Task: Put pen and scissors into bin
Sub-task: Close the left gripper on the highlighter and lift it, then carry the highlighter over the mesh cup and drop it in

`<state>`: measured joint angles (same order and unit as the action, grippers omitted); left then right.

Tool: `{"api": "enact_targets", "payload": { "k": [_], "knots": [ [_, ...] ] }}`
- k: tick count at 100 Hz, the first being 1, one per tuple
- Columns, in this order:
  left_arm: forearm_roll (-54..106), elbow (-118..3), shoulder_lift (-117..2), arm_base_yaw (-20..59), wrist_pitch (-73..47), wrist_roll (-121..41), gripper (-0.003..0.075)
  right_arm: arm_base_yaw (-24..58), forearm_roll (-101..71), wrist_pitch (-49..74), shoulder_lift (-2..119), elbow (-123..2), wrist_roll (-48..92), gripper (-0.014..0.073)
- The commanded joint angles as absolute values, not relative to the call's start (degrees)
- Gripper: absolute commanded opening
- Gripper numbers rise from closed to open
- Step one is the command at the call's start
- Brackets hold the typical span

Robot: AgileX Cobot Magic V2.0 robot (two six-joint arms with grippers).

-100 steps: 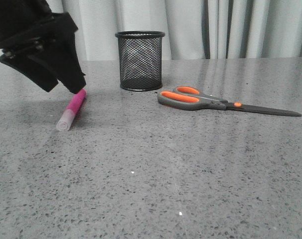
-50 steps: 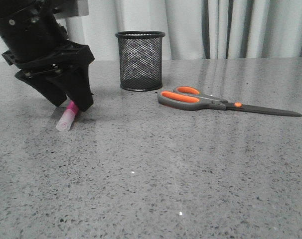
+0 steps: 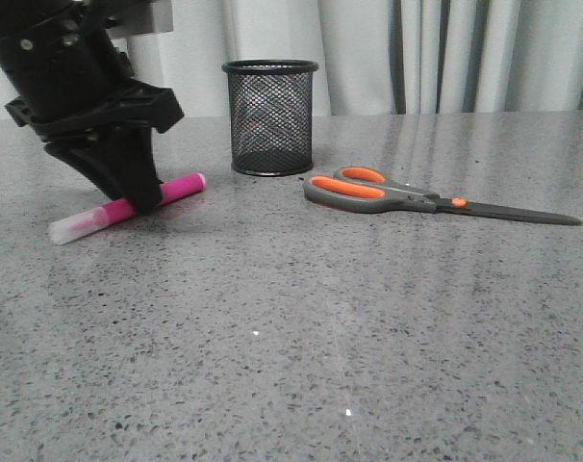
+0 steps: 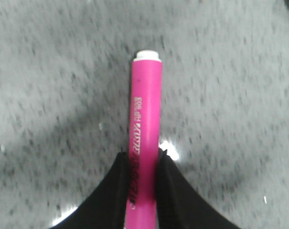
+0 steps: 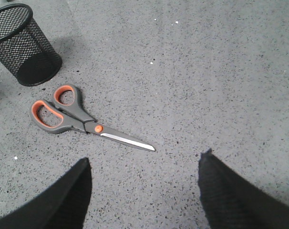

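Observation:
My left gripper (image 3: pixel 138 200) is shut on the magenta-pink pen (image 3: pixel 176 189), low over the table at the left; the whitish cap points left. In the left wrist view the pen (image 4: pixel 145 114) runs out between the black fingers (image 4: pixel 118 176), gripper (image 4: pixel 143 155). The black mesh bin (image 3: pixel 269 116) stands upright behind and to the right of the pen; it also shows in the right wrist view (image 5: pixel 24 45). The scissors (image 3: pixel 407 195) lie flat right of the bin, blades pointing right, also in the right wrist view (image 5: pixel 73 117). My right gripper (image 5: pixel 144 164) is open and empty above the table, near the blade tip.
The grey speckled table (image 3: pixel 301 327) stretches across the front. Pale curtains (image 3: pixel 445 53) hang behind the far edge.
The left gripper came down over the pen and closed on it. The pen has swung from pointing toward the camera to lying nearly sideways, its cap now to the left.

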<state>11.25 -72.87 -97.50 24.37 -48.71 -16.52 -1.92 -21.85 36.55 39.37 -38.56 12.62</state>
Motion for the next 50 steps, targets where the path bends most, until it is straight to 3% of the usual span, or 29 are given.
{"api": "enact_targets", "payload": {
  "k": [1, 27, 50],
  "knots": [
    [10.88, -74.51, -91.84, 24.73, -47.93, -16.15, -0.0020, -2.09, -22.04, 32.65, 40.12, -40.56, 13.24, 0.0433],
    [14.45, -75.73, -80.02, 24.73, -30.03, -16.65, -0.0019, -2.09, -22.04, 32.65, 41.09, -40.56, 13.24, 0.0433],
    [27.56, -75.73, -82.75, 28.30, -13.04, -29.37, -0.0019, -2.09, -22.04, 32.51, 41.09, -40.56, 13.24, 0.0433]
  ]
}}
